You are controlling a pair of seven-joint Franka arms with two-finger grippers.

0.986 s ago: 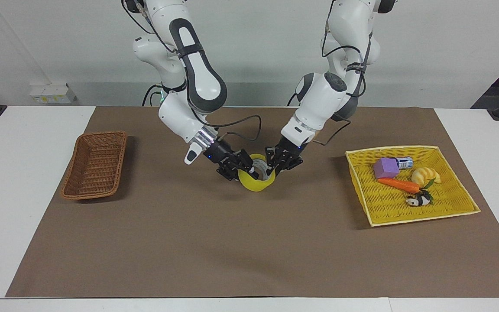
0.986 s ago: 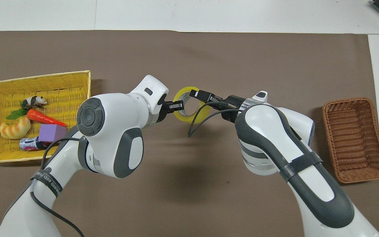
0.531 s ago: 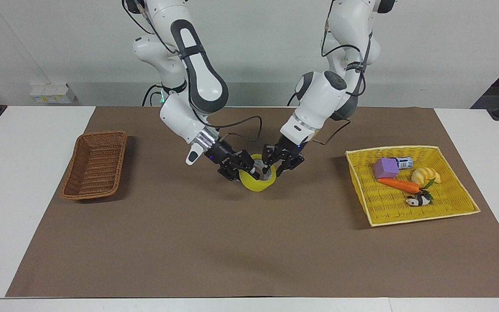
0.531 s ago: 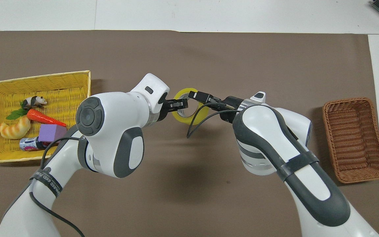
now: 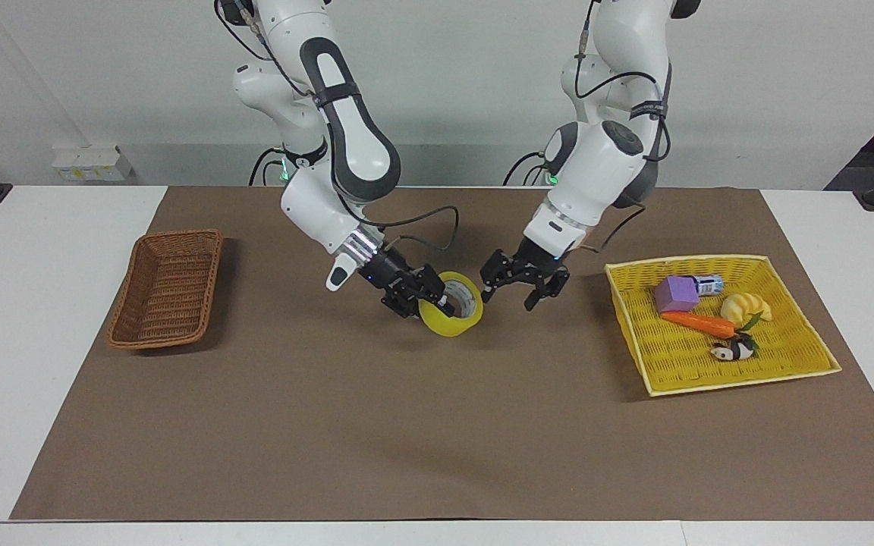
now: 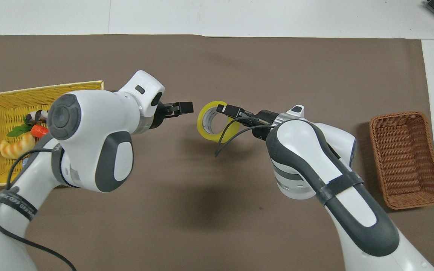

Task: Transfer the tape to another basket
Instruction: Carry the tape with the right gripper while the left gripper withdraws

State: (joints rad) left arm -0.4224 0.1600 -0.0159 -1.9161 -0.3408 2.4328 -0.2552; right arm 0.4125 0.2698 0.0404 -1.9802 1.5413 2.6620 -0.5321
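The tape (image 5: 454,321), a yellow ring with a white core, hangs tilted over the middle of the brown mat. My right gripper (image 5: 439,300) is shut on its rim, one finger inside the ring; the overhead view shows the same grip, right gripper (image 6: 227,110) on the tape (image 6: 201,120). My left gripper (image 5: 514,294) stands open beside the tape, clear of it and with nothing in it, on the side toward the yellow tray; from above the left gripper (image 6: 184,107) points at the ring across a small gap. The brown wicker basket (image 5: 168,292) lies empty at the right arm's end of the table.
A flat yellow woven tray (image 5: 681,387) at the left arm's end holds a purple block (image 5: 676,293), a carrot (image 5: 699,324), a croissant toy (image 5: 744,307), a panda figure (image 5: 734,349) and a small can. The brown mat (image 5: 437,440) covers most of the table.
My left gripper has opened, let go of the tape and drawn back toward the yellow tray. The right gripper has kept its hold on the tape, almost in the same spot.
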